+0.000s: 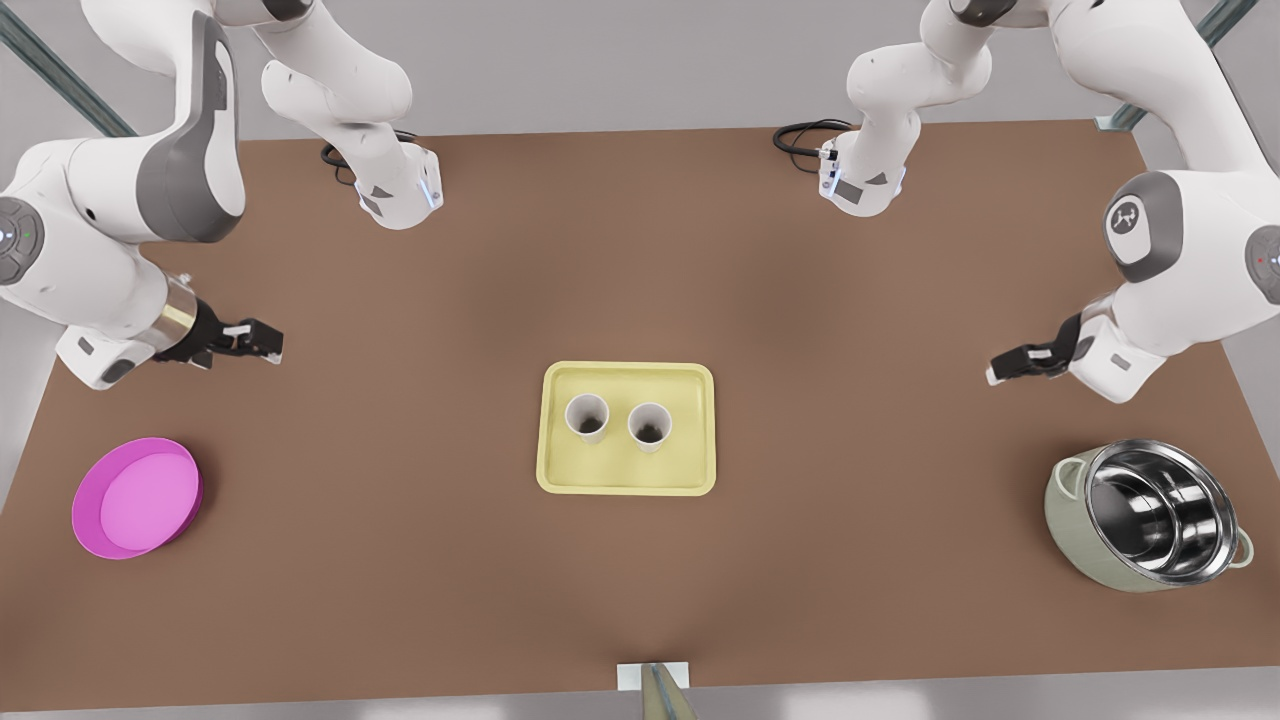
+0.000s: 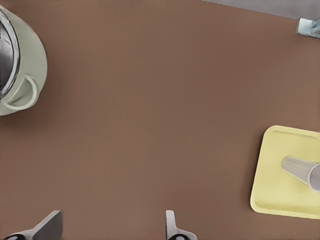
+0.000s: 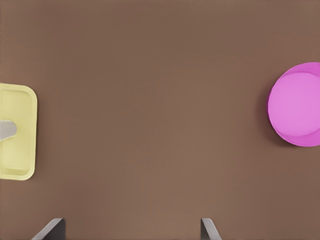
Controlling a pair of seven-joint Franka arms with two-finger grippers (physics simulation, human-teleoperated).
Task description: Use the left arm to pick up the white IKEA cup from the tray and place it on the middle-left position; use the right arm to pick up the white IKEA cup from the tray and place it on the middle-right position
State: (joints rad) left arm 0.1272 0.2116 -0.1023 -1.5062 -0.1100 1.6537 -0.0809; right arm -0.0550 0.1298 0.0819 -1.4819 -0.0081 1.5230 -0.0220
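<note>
the brown table point(image 1: 640, 250) is the biggest thing here, and both my arms reach in over it from opposite ends, each with bare tabletop under its pincer.

the pale yellow tray point(image 1: 560, 480) lies flat between my two pincers, well apart from both. from my left wrist its near rim point(image 2: 257, 200) is ahead of the fingers and off to one side; from my right wrist its corner point(image 3: 27, 172) is also ahead and off to one side.

the grey-green pot with a steel bowl inside point(image 1: 1150, 525) stands upright near my left pincer, on the side away from the tray. my left wrist also sees its handle point(image 2: 20, 95).

the round magenta dish point(image 1: 135, 497) lies near my right pincer, again on the side away from the tray, and my right wrist sees it too point(image 3: 297, 110).

two white cups stand upright side by side on the tray, close but not touching: one point(image 1: 649, 426) toward my left pincer, the other point(image 1: 587, 417) toward my right. each wrist sees one cup point(image 2: 300, 170) point(image 3: 7, 129).

my left pincer point(image 1: 1000, 368) points toward the tray, its fingers point(image 2: 50, 225) spread wide and holding nothing. my right pincer point(image 1: 268, 342) does the same from the opposite end, fingers point(image 3: 209, 229) spread wide, also with nothing between them.
</note>
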